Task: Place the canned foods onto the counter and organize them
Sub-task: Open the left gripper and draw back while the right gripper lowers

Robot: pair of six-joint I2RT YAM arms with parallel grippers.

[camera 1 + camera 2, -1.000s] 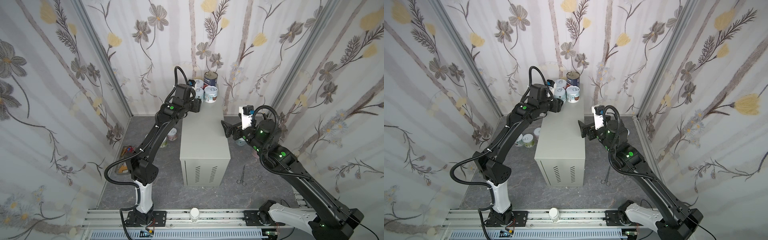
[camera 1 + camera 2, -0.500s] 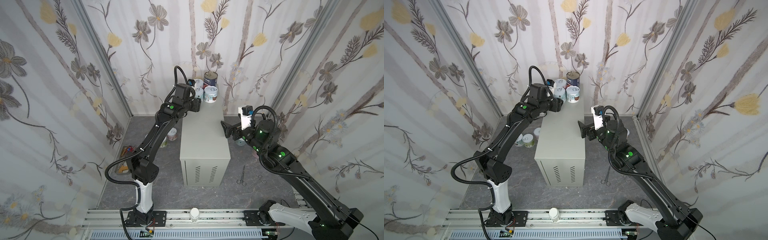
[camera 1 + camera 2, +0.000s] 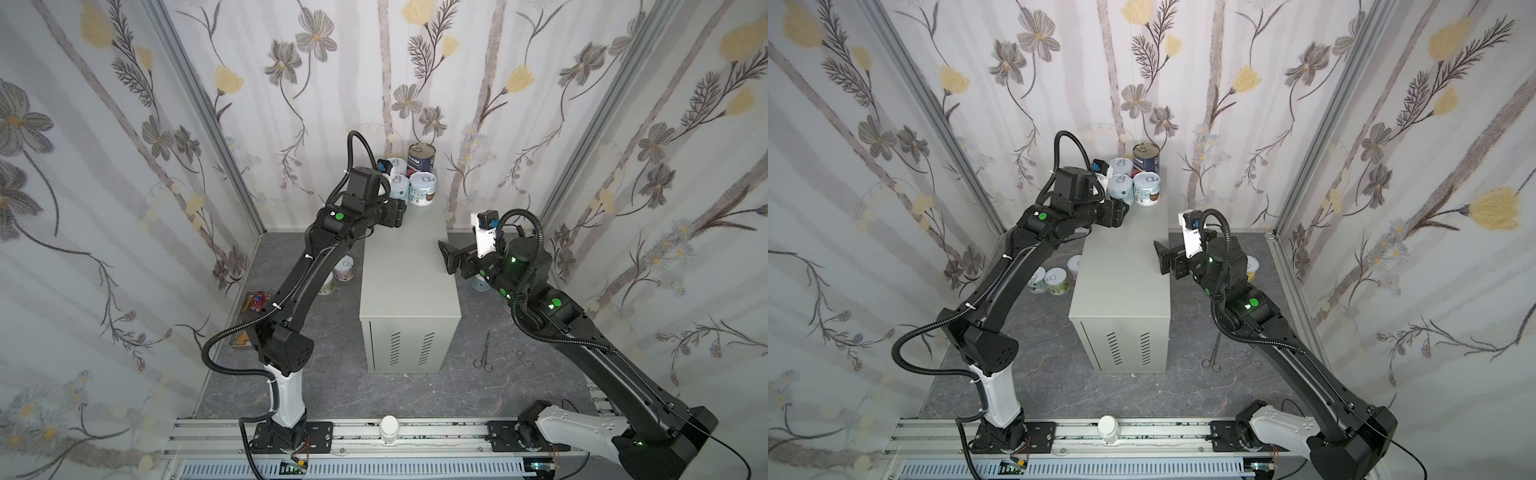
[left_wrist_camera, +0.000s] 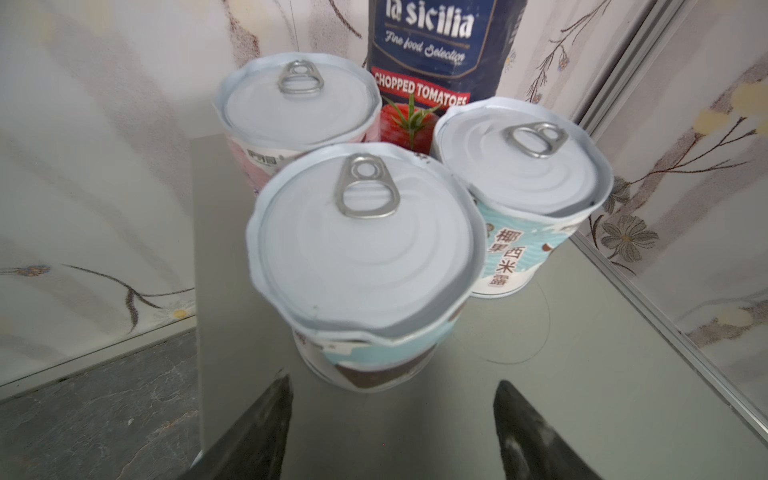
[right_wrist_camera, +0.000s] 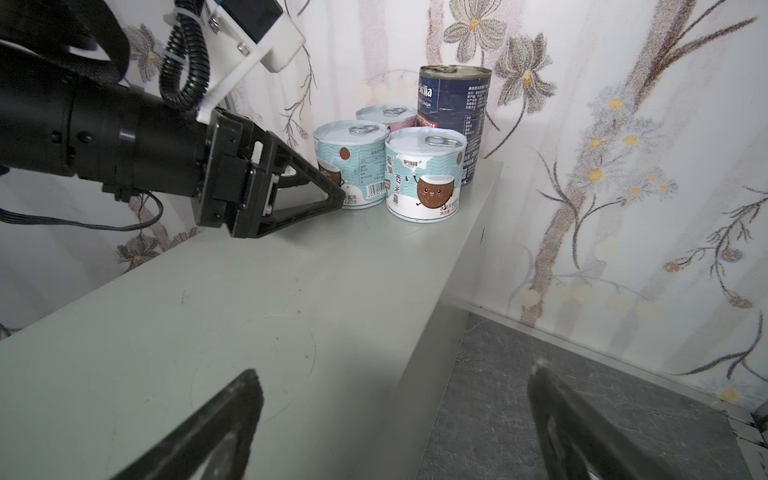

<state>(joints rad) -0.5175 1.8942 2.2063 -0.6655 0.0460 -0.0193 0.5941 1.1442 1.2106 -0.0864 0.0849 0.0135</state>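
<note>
On the far end of the grey counter (image 3: 409,282) stand a tall dark blue can (image 3: 421,156), a pink can (image 4: 297,108) and two teal cans (image 4: 365,249) (image 4: 523,174), close together. My left gripper (image 4: 392,384) is open just short of the nearer teal can, fingertips either side of its base and not touching. My right gripper (image 3: 446,257) hangs open and empty over the counter's right edge, midway along. More cans stand on the floor to the left (image 3: 1057,280) and right (image 3: 1250,266) of the counter.
Scissors (image 3: 484,351) and forceps (image 3: 515,362) lie on the dark floor right of the counter. A small tray (image 3: 253,303) sits by the left wall. Flowered walls close in on three sides; the back wall is right behind the cans.
The left gripper's jaws have widened off the nearer teal can, which now stands free on the counter. The right gripper has edged slightly left, still open.
</note>
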